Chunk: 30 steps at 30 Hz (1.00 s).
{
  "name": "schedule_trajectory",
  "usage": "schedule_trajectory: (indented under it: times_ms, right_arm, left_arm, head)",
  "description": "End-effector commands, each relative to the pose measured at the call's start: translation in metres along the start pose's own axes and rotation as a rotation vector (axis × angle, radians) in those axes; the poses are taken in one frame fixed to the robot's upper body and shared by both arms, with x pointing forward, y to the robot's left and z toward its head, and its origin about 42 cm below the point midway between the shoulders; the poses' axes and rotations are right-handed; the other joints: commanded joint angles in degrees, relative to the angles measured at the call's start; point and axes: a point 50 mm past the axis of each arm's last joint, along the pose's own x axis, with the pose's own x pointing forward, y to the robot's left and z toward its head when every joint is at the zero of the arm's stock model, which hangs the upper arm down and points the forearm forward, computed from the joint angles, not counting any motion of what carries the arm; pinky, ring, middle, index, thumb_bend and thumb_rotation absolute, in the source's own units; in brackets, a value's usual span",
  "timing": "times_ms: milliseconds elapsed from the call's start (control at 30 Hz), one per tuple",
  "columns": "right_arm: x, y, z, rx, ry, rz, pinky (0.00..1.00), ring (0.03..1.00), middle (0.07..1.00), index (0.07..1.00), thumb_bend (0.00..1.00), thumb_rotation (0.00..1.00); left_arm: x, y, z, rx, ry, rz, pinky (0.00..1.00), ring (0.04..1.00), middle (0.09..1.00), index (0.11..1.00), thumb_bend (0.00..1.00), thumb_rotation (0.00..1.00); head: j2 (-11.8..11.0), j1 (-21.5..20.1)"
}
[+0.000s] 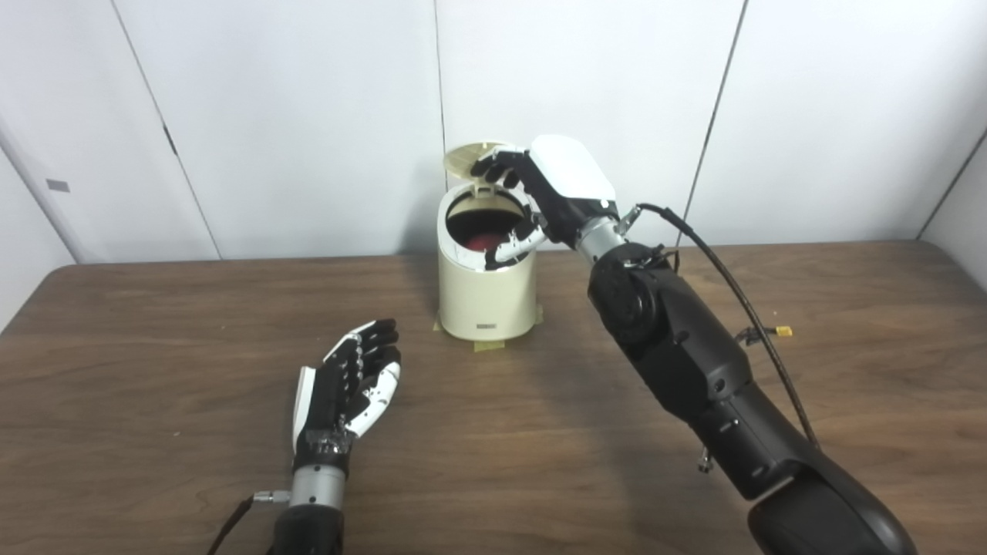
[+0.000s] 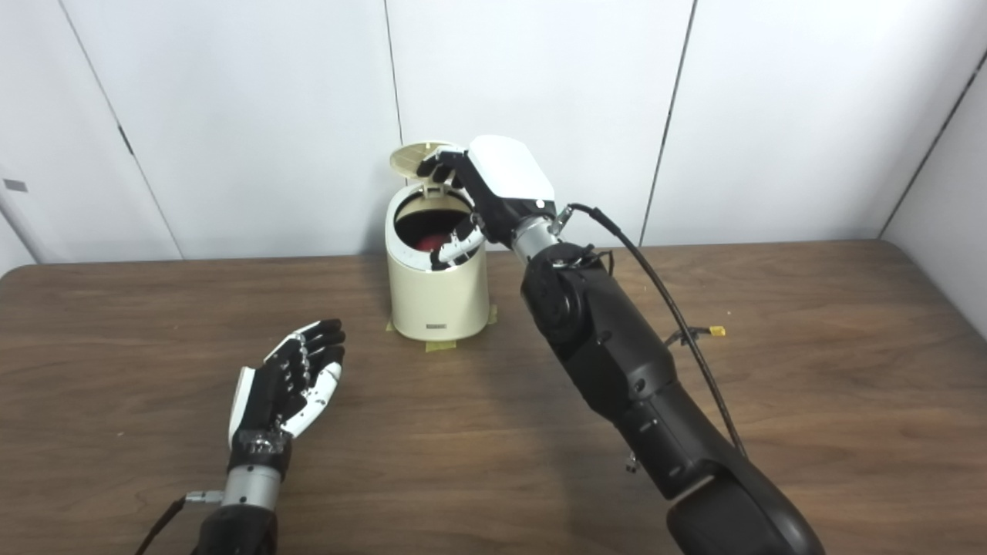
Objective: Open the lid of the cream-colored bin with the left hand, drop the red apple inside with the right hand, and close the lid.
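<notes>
Only an unreadable label [image 1: 486,327] low on the bin [image 1: 486,297].

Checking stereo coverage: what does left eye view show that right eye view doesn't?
Left eye only: the brown wooden table's left edge. Right eye only: nothing new, just a longer stretch of the table's right edge. Both: red apple inside the cream-colored cylindrical bin, round lid raised, right hand at the opening, left hand open, apart from the bin.
</notes>
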Motion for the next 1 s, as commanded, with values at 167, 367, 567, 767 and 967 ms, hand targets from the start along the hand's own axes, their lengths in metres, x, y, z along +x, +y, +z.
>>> schedule_trajectory:
  times_ms: [167, 367, 567, 767, 967]
  right_arm:
    - [0.015, -0.031, 0.014, -0.011, -0.058, -0.098, 0.55, 0.663, 0.686, 0.687, 0.81, 0.11]
    - [0.011, -0.033, 0.013, 0.084, -0.096, -0.142, 0.40, 0.441, 0.526, 0.527, 0.55, 0.00]
    - [0.001, -0.037, 0.009, 0.118, -0.123, -0.211, 0.35, 0.402, 0.500, 0.517, 0.50, 0.00]
    - [-0.021, -0.052, -0.004, 0.216, -0.095, -0.283, 0.33, 0.404, 0.499, 0.523, 0.50, 0.00]
    - [-0.054, -0.063, -0.015, 0.319, -0.073, -0.342, 0.35, 0.415, 0.490, 0.510, 0.50, 0.00]
  left_arm:
    - [-0.006, -0.002, 0.001, 0.025, -0.020, 0.001, 0.75, 0.753, 0.765, 0.765, 0.28, 0.29]
    - [-0.006, -0.002, 0.001, 0.017, -0.019, 0.002, 0.75, 0.750, 0.761, 0.762, 0.28, 0.27]
    - [-0.006, -0.002, -0.001, 0.022, -0.017, -0.001, 0.76, 0.754, 0.765, 0.762, 0.30, 0.30]
    - [-0.004, -0.001, -0.002, 0.014, -0.017, 0.004, 0.74, 0.748, 0.765, 0.760, 0.28, 0.26]
    - [-0.002, 0.001, -0.004, 0.007, -0.016, 0.012, 0.72, 0.739, 0.760, 0.756, 0.28, 0.23]
  head:
    - [0.1, -0.1]
    - [0.1, -0.1]
    - [0.0, -0.5]
    - [-0.2, -0.8]
    - [-0.4, -1.1]
